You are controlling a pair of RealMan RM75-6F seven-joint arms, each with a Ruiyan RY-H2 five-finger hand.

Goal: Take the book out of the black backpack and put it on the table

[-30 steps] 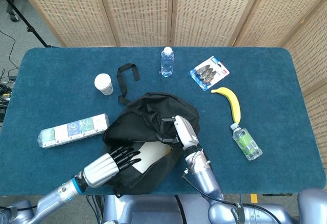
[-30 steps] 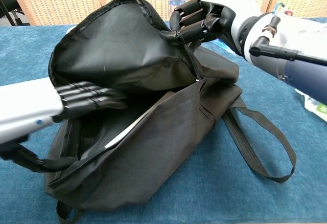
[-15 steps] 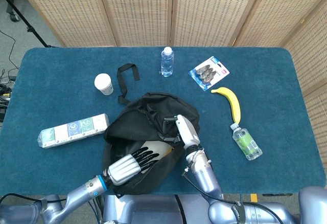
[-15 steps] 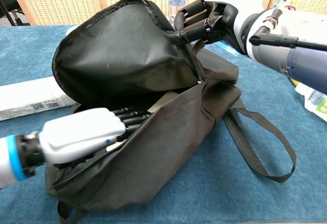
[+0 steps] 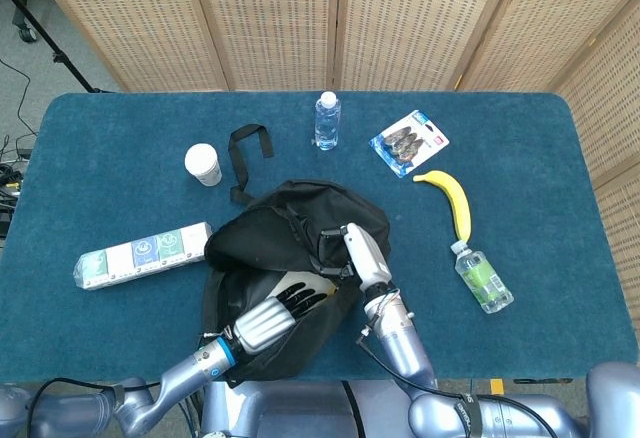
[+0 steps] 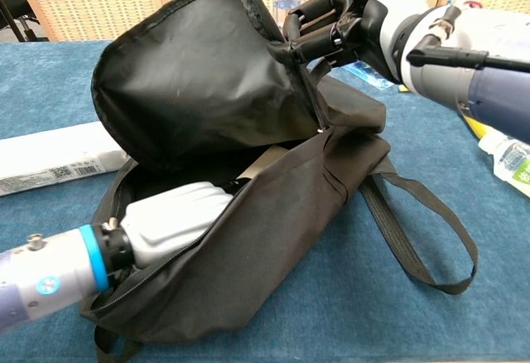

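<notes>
Left hand (image 6: 178, 218): reaches into the open backpack (image 6: 273, 239); fingers lie on the book (image 5: 322, 288), grip cannot be told.
Book: pale cover, inside the backpack's mouth, mostly hidden.
Right hand (image 6: 339, 25): pinches the backpack's upper flap, lifted clear of the opening.
Box (image 5: 145, 254): left of backpack.
Green bottle (image 5: 482, 278), banana (image 5: 452, 200): right.
Cup (image 5: 204, 164), water bottle (image 5: 327, 121), blister pack (image 5: 408, 142): far side of the table (image 5: 560, 158).

No legible text; white box (image 6: 50, 158) carries QR code and print too small to read.
</notes>
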